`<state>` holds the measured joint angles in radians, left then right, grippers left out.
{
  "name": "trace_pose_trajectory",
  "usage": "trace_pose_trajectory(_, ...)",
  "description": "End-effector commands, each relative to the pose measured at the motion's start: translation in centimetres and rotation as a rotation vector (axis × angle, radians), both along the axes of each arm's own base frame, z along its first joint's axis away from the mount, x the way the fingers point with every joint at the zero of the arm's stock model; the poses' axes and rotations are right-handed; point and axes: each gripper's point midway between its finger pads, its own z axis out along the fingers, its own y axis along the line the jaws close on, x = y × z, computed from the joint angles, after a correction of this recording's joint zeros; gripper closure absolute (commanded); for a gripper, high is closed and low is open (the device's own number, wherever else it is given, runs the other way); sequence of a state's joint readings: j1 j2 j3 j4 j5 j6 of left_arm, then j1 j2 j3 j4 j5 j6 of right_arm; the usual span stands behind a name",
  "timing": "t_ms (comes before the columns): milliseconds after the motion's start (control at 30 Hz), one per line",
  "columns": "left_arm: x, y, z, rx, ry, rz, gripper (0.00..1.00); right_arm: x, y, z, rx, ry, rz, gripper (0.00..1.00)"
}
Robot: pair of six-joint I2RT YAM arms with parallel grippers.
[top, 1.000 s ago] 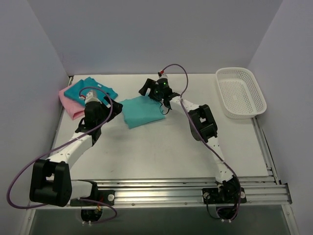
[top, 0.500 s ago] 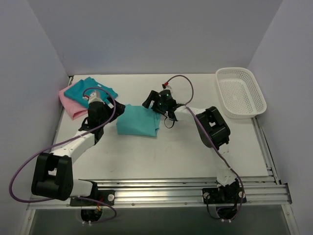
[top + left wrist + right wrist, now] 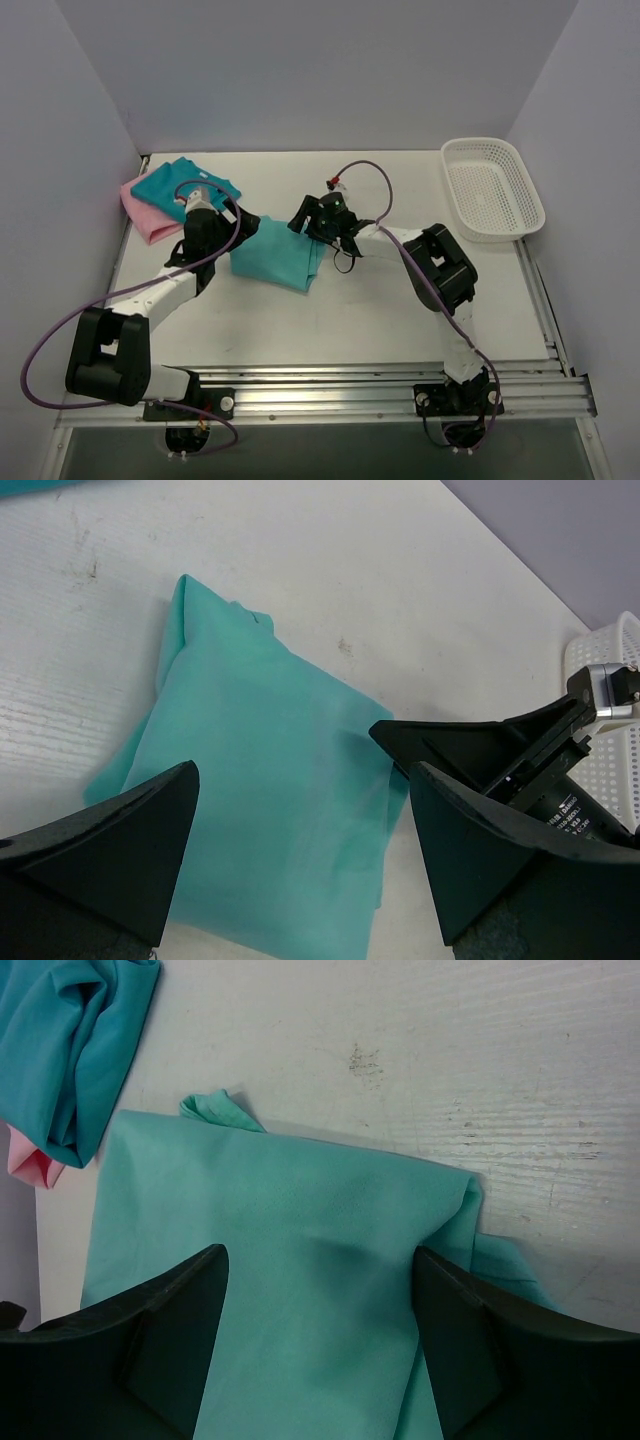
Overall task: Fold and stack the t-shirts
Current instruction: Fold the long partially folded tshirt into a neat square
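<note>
Since the earlier frames, the sea-green t-shirt [image 3: 272, 255] has slid left, nearer the other two. At far left, the teal-blue t-shirt [image 3: 178, 180] lies on the pink t-shirt [image 3: 145, 218]. The left gripper [image 3: 300, 880] hangs over the sea-green shirt's left edge, jaws wide, holding nothing. The right gripper [image 3: 320, 1360] is over its right part, jaws partly apart, no cloth pinched. The white basket [image 3: 492, 190] sits far right.

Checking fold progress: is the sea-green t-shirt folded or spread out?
Folded: the sea-green t-shirt lies as a compact rectangle with layered edges showing.
</note>
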<state>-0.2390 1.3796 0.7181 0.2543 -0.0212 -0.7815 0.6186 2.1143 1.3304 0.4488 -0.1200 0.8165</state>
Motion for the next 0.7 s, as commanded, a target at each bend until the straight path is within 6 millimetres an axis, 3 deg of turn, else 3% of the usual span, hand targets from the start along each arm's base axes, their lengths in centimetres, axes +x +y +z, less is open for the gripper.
trace_pose_trajectory(0,0.3,-0.2,1.6,-0.011,-0.063,-0.002,0.05,0.4,0.2,1.6,0.03,-0.021,-0.008,0.32)
trace_pose_trajectory(200,0.4,-0.1,1.1,-0.007,-0.053,-0.001,0.05,0.4,0.0,0.7,0.016,-0.016,-0.011,0.34)
trace_pose_trajectory(267,0.5,-0.1,0.9,-0.006,-0.05,-0.002,0.05,0.3,0.0,0.4,0.016,-0.012,-0.006,0.53)
trace_pose_trajectory(300,0.5,-0.2,0.9,-0.006,-0.048,-0.002,0.05,0.3,0.1,0.1,0.017,-0.007,-0.003,0.67)
trace_pose_trajectory(333,0.4,-0.2,0.8,-0.006,-0.045,-0.004,0.05,0.3,-0.1,-0.1,0.013,0.005,-0.012,1.0)
trace_pose_trajectory(667,0.4,0.0,0.7,0.003,-0.044,-0.002,0.05,0.2,-0.3,-0.2,0.029,-0.004,0.001,1.0)
